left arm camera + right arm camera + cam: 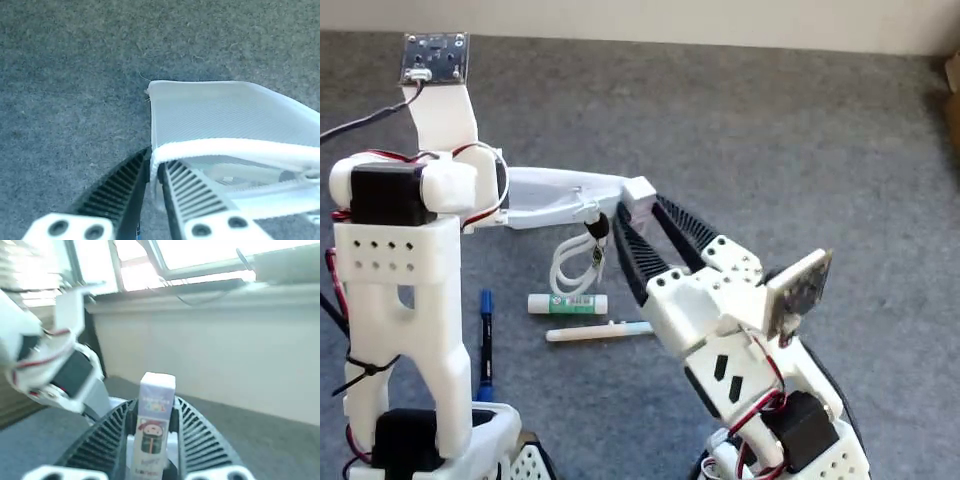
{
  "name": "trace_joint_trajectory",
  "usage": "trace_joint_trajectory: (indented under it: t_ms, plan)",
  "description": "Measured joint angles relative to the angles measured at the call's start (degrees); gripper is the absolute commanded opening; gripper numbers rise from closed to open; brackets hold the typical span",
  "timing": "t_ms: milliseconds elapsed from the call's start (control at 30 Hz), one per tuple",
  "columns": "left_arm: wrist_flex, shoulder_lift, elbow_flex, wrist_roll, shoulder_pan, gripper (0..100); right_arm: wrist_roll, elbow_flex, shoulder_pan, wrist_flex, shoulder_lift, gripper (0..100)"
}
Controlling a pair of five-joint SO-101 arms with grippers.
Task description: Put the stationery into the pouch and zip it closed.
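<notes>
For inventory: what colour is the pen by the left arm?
Blue pen, dark barrel; high view shows it best.

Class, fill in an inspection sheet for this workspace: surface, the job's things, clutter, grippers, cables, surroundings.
Surface: grey carpet-like mat.
Job's things: white mesh pouch, held at one edge; glue stick, white pen and blue pen lying on the mat; small white box, probably an eraser, in a gripper.
Clutter: coiled white cable on the mat, by the glue stick.
Grippers: left gripper shut on the pouch's edge; right gripper shut on the box, close to the pouch.
Cables: red and black wires on the arms; black lead running to a wrist camera.
Surroundings: white wall under a bright window.
</notes>
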Motion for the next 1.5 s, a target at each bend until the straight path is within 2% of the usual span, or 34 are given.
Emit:
trace_joint_trajectory:
  t_ms: [333, 567, 867, 1500]
  plan:
    - [0.0, -0.2, 0.9, 0.0, -0.1, 1, 0.0, 0.0, -9.6, -9.7, 0.0, 0.5]
    - [0.0, -0.2, 0.9, 0.0, -0.1, 1, 0.0, 0.0, -9.8, -14.3, 1.2, 0.5]
    - [0.0, -0.2, 0.9, 0.0, -0.1, 1, 0.3, 0.1, -8.7, -24.9, 16.4, 0.5]
    - [0.0, -0.2, 0.9, 0.0, -0.1, 1, 0.3, 0.1, -8.3, -26.6, 32.8, 0.5]
